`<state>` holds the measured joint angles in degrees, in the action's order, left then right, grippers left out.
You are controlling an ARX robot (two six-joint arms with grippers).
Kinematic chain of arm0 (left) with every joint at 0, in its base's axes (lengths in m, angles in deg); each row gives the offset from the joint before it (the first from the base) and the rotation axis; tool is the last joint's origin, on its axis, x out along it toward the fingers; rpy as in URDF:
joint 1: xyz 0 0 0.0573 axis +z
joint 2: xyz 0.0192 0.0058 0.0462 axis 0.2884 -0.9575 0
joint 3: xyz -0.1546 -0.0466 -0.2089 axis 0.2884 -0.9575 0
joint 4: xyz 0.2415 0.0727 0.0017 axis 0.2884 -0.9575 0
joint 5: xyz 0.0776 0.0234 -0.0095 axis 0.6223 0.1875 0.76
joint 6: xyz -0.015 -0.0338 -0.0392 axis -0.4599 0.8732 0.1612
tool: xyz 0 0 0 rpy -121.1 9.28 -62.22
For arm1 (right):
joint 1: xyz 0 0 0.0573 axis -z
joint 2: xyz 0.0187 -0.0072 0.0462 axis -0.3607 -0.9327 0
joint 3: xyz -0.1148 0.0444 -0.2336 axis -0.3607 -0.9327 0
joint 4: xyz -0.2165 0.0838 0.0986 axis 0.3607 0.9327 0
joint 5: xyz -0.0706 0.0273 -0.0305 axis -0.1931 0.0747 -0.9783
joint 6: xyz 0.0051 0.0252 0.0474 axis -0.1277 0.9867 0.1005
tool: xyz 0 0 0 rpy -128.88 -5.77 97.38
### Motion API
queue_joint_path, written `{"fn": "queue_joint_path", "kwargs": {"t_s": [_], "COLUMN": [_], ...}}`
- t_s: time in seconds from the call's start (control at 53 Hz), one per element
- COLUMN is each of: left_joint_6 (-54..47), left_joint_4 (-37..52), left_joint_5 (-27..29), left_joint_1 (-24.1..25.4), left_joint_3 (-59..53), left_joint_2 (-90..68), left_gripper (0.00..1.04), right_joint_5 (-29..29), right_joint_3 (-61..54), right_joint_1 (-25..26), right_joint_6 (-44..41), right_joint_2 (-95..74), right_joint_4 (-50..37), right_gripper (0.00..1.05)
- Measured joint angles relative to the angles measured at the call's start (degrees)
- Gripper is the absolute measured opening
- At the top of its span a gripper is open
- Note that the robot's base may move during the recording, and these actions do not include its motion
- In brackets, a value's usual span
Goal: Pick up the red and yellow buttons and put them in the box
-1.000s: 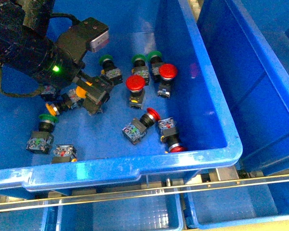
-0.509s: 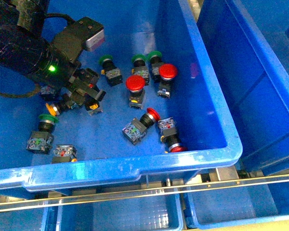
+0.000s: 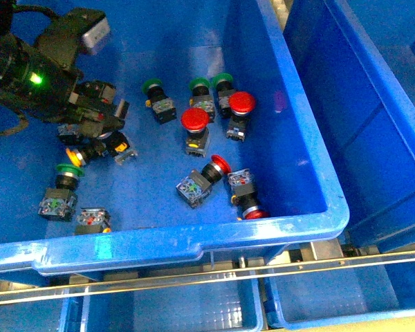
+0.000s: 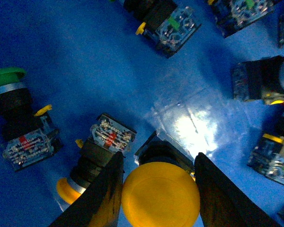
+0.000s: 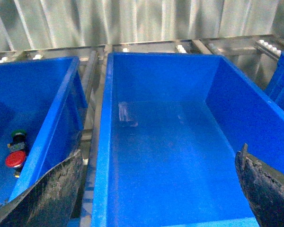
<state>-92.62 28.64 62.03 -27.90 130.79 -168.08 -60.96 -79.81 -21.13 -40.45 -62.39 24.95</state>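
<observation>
Left wrist view shows the left gripper [image 4: 159,201] with its fingers [image 4: 105,198] clamped on either side of a yellow button [image 4: 161,194], round cap towards the camera. Just beside it lies a second yellow button [image 4: 68,189] on its side, touching nothing held. In the front view this gripper sits at the left part of a big blue bin [image 3: 194,238], low over the bin's surface; whether the held button is clear of it cannot be told. Four red buttons [image 3: 194,119] lie nearer the bin's middle and right side, with green buttons [image 3: 152,86] scattered among them. The box [image 5: 104,142] stands just right of that bin and holds no buttons. The right gripper [image 5: 156,198] hangs above the box, its fingers spread wide apart.
</observation>
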Motion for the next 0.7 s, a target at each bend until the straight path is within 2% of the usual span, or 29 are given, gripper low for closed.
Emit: {"fn": "queue_joint_path", "kwargs": {"t_s": [0.396,0.698], "left_joint_6": [12.31,25.2], "left_joint_4": [-0.59,0.68], "left_joint_5": [-6.43,-11.63], "left_joint_1": [0.61,-2.23], "left_joint_3": [-6.27,-11.32], "left_joint_2": [8.04,16.24], "left_gripper": [0.36,0.36], "right_joint_5": [0.02,0.0], "right_joint_3": [0.0,0.0], "right_joint_1": [0.0,0.0], "right_joint_6": [0.0,0.0], "right_joint_2": [0.0,0.0], "right_joint_4": [0.0,0.0], "right_gripper": [0.98,0.98]}}
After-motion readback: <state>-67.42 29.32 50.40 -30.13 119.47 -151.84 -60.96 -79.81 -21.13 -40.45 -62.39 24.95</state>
